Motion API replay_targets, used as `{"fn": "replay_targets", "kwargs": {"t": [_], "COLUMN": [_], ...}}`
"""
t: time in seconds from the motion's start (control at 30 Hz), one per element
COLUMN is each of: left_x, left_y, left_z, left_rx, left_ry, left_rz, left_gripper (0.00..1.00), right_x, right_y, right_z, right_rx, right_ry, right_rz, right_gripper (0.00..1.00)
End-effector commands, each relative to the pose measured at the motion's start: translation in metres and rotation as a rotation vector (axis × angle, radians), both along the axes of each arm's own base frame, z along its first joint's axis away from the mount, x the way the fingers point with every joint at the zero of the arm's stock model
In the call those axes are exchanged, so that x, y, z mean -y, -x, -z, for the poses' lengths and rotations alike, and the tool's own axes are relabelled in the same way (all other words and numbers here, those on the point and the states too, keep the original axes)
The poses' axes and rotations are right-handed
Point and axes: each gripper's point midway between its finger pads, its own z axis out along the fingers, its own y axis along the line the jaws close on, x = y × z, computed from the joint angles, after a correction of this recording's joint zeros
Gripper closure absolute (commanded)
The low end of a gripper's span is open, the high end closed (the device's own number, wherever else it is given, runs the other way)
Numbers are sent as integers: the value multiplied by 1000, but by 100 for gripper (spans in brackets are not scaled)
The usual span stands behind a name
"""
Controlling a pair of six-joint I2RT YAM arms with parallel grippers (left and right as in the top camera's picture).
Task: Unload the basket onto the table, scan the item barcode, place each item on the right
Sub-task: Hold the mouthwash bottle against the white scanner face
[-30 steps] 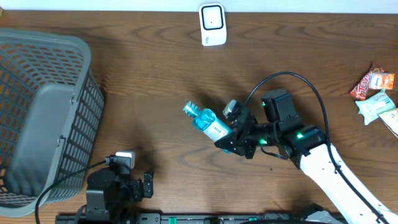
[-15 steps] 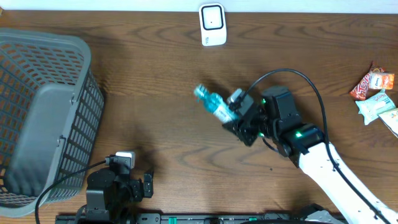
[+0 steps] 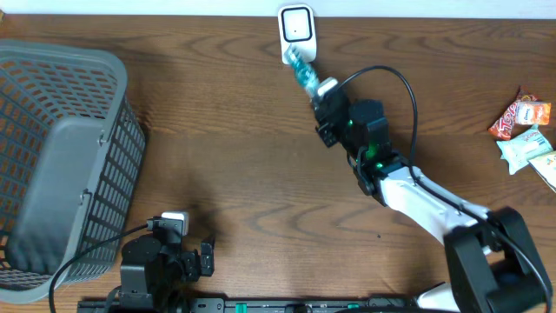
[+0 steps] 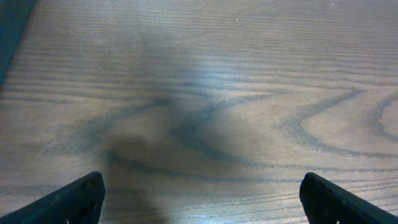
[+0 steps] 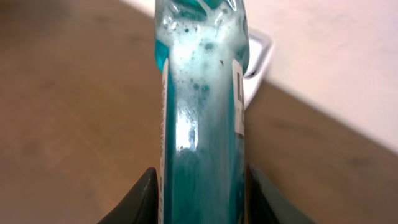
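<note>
Bottle [image 3: 303,68] of blue-green liquid up at the far edge of the counter [image 3: 217,156], pinched low on its body by the right claw [image 3: 319,89] — a dark finger on either side in the wrist view. Its long axis runs from the claw up and left in the overhead view, cap end leading, and that end overlaps the lower edge of the white scanner [image 3: 296,24]. We cannot tell whether it touches the scanner or hangs above it. Wrist view shows a label strip [image 5: 238,99] down the bottle's right side. No barcode is legible to us, so which face looks at the scanner is uncertain. We judge the coming move a matter of roll about that long axis, label turned toward the scanner, and of travel too. Left claw [image 4: 205,208] spread wide, empty, over bare wood at the near edge, well apart from both — the right arm is nearer by far. Grey basket [image 3: 113,69] far left, snack packets [image 3: 526,130] far right, neither in the way.
</note>
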Motion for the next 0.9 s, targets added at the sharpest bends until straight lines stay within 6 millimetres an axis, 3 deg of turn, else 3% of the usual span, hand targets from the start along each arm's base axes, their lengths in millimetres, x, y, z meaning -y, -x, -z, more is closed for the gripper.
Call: {"fn": "replay_targets", "kwargs": {"t": [0.0, 0.17, 0.33, 0.53, 0.7, 0.87], "left_x": [1, 1, 1, 1, 1, 1], "left_y": [1, 1, 1, 1, 1, 1], "left_z": [2, 2, 2, 2, 2, 2], "left_rx": [-7, -7, -7, -7, -7, -7], "left_ry": [3, 3, 3, 3, 3, 3], "left_rz": [1, 1, 1, 1, 1, 1], "left_gripper": [0, 0, 0, 0, 0, 0], "right_x": [9, -3, -7, -13, -6, -1], "right_y": [-24, -61, -116, -165, -197, -211], "right_z": [-21, -18, -22, -7, 4, 10], "right_rx": [115, 172, 240, 267, 300, 314], "right_ry": [51, 180, 287, 428, 547, 626], "right_rz": [73, 53, 119, 153, 243, 291], "right_gripper": [99, 99, 99, 99, 99, 99]}}
